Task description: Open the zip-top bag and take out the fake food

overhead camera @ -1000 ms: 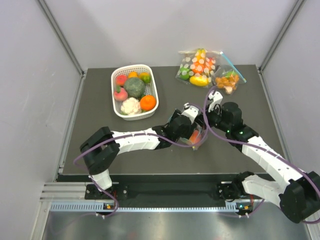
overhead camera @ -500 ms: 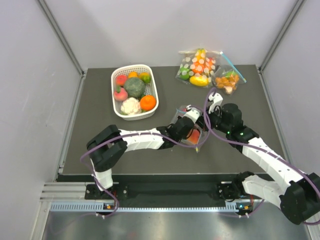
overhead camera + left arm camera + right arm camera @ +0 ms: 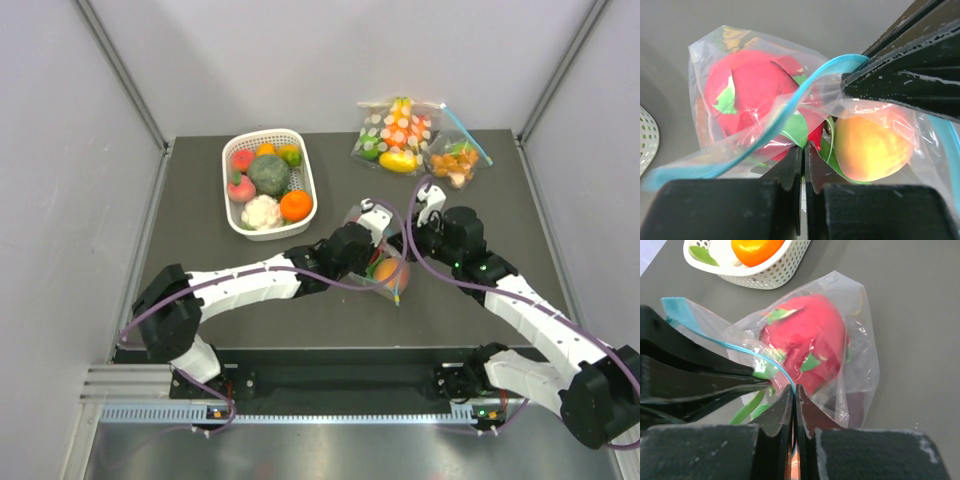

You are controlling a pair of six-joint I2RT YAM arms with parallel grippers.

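Observation:
The zip-top bag (image 3: 388, 268) is held up at mid-table between both grippers. Its teal zip strip (image 3: 775, 122) curves across the left wrist view. Inside the bag lies the fake food: a pink-red dragon fruit (image 3: 747, 92) and an orange-pink peach (image 3: 872, 147). My left gripper (image 3: 804, 146) is shut inside the bag's mouth, at the food's green leaves. My right gripper (image 3: 794, 388) is shut on the bag's lip, and the teal strip (image 3: 765, 357) runs into its jaws. The dragon fruit (image 3: 810, 342) sits just beyond the right fingertips. The two grippers nearly touch.
A white basket (image 3: 305, 180) with a green cabbage, cauliflower and orange stands at the back left. A polka-dot bag (image 3: 395, 135) and a small bag of orange pieces (image 3: 455, 160) lie at the back right. Grey walls flank the table.
My left gripper was open a second ago and has shut inside the bag, at the green leaves. The left arm has moved up a little. The peach now shows in the bag from above.

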